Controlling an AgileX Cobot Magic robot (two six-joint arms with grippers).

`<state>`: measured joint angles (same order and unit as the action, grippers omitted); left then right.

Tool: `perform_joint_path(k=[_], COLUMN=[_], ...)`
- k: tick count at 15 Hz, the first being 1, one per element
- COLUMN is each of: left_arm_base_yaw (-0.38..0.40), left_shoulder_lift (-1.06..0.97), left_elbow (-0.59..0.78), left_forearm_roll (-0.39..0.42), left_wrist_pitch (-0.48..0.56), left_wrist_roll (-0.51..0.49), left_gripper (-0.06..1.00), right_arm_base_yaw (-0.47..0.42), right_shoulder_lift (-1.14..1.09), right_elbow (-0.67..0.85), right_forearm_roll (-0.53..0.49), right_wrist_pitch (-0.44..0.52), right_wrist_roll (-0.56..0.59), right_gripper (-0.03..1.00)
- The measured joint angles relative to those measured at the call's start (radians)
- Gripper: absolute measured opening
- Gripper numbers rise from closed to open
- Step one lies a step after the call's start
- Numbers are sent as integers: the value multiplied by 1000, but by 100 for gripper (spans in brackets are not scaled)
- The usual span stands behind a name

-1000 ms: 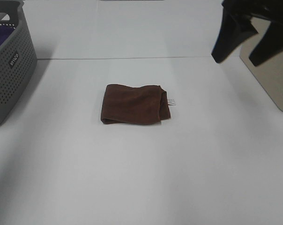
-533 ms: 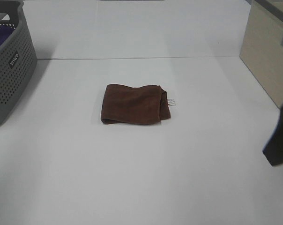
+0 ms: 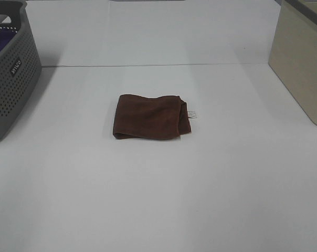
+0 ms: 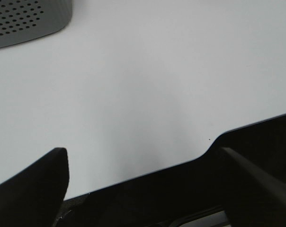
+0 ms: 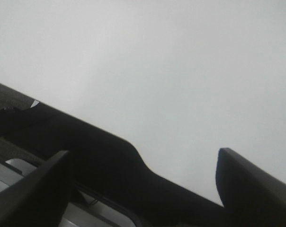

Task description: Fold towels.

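Observation:
A brown towel lies folded in a rectangle at the middle of the white table, with a small white label at its right edge. Neither gripper shows in the exterior high view. In the left wrist view my left gripper is open and empty above the table's edge, its dark fingers spread wide. In the right wrist view my right gripper is open and empty over the table's edge, fingers spread apart. The towel shows in neither wrist view.
A grey perforated basket stands at the left with purple cloth inside; its corner shows in the left wrist view. A beige box stands at the right edge.
The right arm swept from the upper right down along the right edge and left the exterior view. The towel has not moved.

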<state>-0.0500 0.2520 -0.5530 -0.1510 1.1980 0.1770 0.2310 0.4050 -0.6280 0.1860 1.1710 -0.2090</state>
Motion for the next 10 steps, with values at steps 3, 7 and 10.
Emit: perform_joint_path(k=[3, 7, 10], left_arm_base_yaw=[0, 0, 0], left_shoulder_lift=[0, 0, 0], left_elbow=[13, 42, 42], left_forearm_roll=[-38, -105, -110], left_wrist_pitch=[-62, -121, -122], left_wrist_roll=[73, 165, 172], left_gripper=[80, 80, 80], right_arm_base_yaw=[0, 0, 0], right_shoulder_lift=[-114, -147, -149], right_elbow=[18, 101, 115], right_forearm_roll=[0, 0, -3], right_wrist_pitch=[-21, -77, -102], right_wrist_roll=[-10, -10, -10], right_gripper=[78, 78, 77])
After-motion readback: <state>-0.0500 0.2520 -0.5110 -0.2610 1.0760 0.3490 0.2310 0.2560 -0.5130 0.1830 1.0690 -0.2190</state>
